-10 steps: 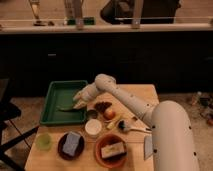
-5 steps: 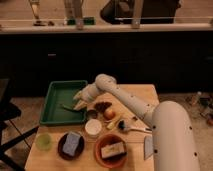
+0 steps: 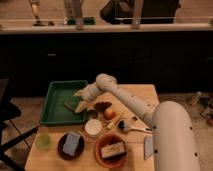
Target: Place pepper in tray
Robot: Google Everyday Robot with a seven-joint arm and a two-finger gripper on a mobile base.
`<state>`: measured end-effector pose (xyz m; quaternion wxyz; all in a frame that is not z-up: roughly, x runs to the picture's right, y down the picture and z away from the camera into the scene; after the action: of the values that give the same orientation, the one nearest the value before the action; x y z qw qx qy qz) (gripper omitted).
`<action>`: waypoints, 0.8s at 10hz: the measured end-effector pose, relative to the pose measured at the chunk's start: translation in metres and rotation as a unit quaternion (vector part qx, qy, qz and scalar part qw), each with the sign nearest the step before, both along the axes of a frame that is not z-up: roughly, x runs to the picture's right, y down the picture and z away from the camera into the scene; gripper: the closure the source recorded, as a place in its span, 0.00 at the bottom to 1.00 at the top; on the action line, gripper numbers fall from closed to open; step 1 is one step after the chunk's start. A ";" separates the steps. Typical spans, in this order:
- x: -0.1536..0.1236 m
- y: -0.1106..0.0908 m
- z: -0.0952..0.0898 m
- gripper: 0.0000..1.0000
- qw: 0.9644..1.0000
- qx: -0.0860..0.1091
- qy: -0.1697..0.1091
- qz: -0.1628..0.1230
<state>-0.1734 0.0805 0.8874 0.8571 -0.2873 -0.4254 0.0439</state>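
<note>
Presently observed: white arm reaching from lower right across wooden table to right rim of dark-green tray. Gripper positioned low over tray's right side, just above its floor. Fingers are partly open; tips merge with pale shape beneath them. Pepper seen as a small greenish form inside tray, at or just under gripper tip; contact with tray floor not determinable, nor whether gripped. Tray set at table's left half, long side running away from camera. Noted just right of tray: dark cluster, round orange-red fruit, yellowish elongated item. Noted nearer camera: white cup, dark bowl holding a blue-grey block, orange bowl holding a pale block, small green cup at front-left corner. Brush-like utensil lying beside arm's lower segment.
</note>
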 end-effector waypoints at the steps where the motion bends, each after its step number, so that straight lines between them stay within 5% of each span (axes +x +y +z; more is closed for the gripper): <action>1: 0.001 0.000 0.000 0.23 1.000 0.000 0.000 0.000; 8: 0.002 0.001 -0.004 0.20 1.000 -0.002 0.003 -0.003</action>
<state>-0.1710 0.0816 0.8832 0.8581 -0.2904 -0.4214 0.0428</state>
